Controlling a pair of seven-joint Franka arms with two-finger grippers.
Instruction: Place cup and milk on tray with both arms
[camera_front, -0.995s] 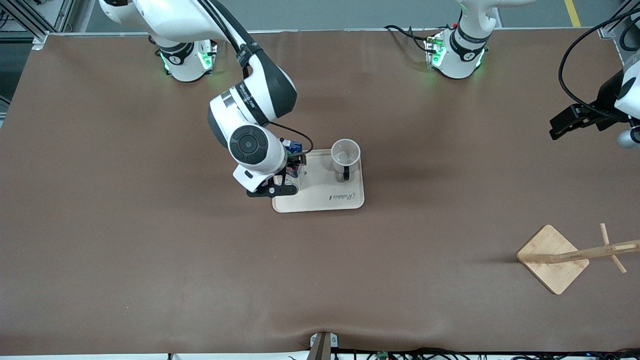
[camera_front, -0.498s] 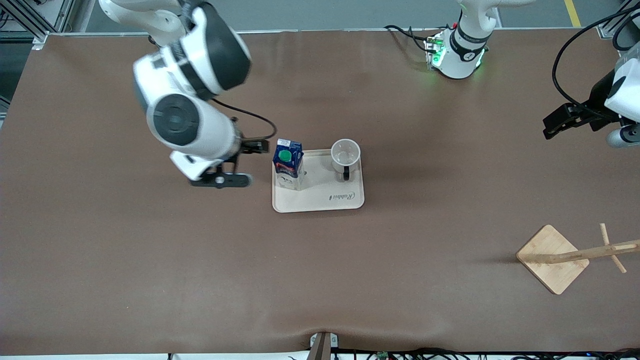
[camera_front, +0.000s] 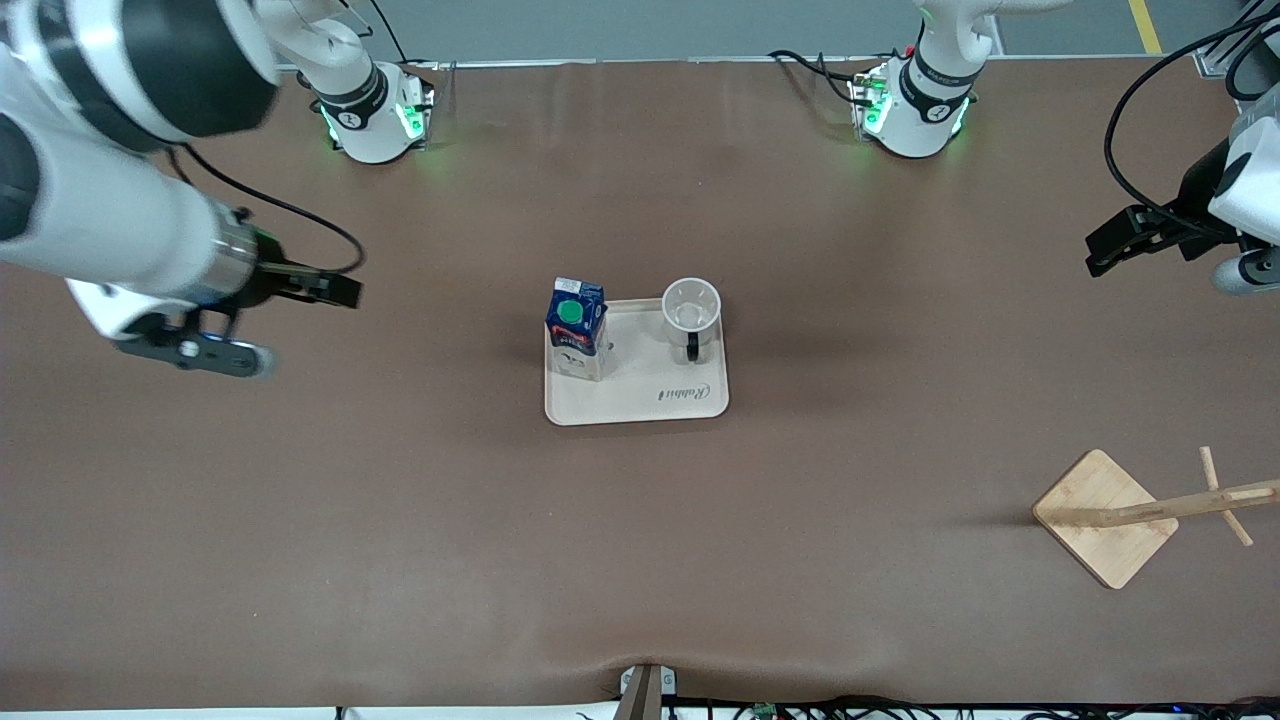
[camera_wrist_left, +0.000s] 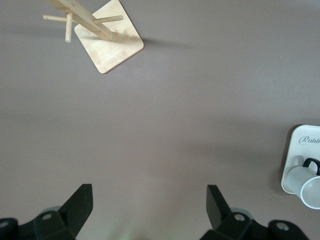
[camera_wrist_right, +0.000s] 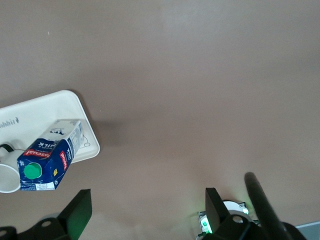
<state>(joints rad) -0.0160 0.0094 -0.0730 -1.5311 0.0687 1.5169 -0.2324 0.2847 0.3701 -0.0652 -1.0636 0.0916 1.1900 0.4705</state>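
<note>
Milk (camera_front: 576, 328) on tray (camera_front: 650, 400), hands clear.

The brown table (camera_front: 400, 520) carries the cream tray (camera_front: 640, 405) at its middle and a wooden stand (camera_front: 1105, 518) toward the left arm's end.

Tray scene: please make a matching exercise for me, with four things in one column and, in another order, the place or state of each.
Things:
1. milk
2. cup
3. wooden stand
4. right claw

Places or states:
A. on the bare table near the left arm's end
B. upright on the tray, toward the left arm's end
C. open, over bare table
D. upright on the tray, toward the right arm's end

Pairs: 1-D, 2-B, 3-A, 4-C
</note>
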